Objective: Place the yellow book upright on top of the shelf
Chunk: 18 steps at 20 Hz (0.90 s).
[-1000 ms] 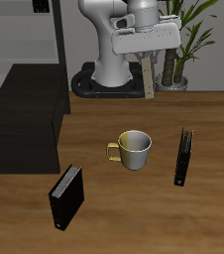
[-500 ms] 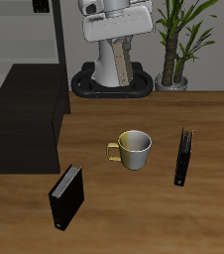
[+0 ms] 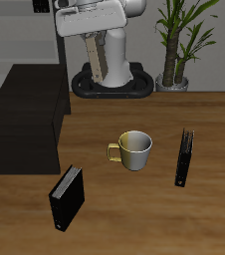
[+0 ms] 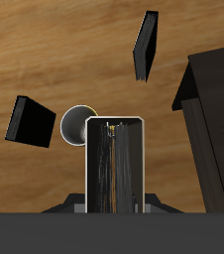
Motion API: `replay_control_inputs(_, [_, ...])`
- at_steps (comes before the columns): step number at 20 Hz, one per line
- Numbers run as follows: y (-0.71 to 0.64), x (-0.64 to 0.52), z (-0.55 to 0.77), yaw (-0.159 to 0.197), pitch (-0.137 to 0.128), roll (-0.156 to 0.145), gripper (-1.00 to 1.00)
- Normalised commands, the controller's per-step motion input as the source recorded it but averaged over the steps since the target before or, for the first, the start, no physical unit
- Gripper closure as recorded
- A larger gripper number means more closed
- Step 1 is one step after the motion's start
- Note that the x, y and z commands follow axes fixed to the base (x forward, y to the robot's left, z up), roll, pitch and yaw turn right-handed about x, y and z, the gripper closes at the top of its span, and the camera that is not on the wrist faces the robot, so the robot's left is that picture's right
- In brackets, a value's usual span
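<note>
Since a second earlier, our claw [image 3: 95, 38] had carried the thin pale-yellow book [image 3: 98, 58] across toward the large matte black box-shaped shelf [image 3: 25, 112]. Clenched on the book's upper end, we kept it hanging upright, high above the wooden worktop [image 3: 154, 199], ready for standing.

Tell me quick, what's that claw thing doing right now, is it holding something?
Gripper: shut on the yellow book, which hangs from it in the air, not yet over the shelf.
</note>
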Motion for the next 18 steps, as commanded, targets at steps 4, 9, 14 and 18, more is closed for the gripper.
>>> replay_control_inputs(4, [-0.67,0.05,0.21,-0.01,-0.026,-0.083,1.0])
replay_control_inputs(9, [-0.54,0.05,0.12,0.038,0.013,-0.016,1.0])
replay_control_inputs(14, [-0.42,-0.02,0.1,-0.033,-0.016,-0.051,1.0])
replay_control_inputs(18, [-0.36,-0.09,0.09,-0.033,-0.005,-0.007,1.0])
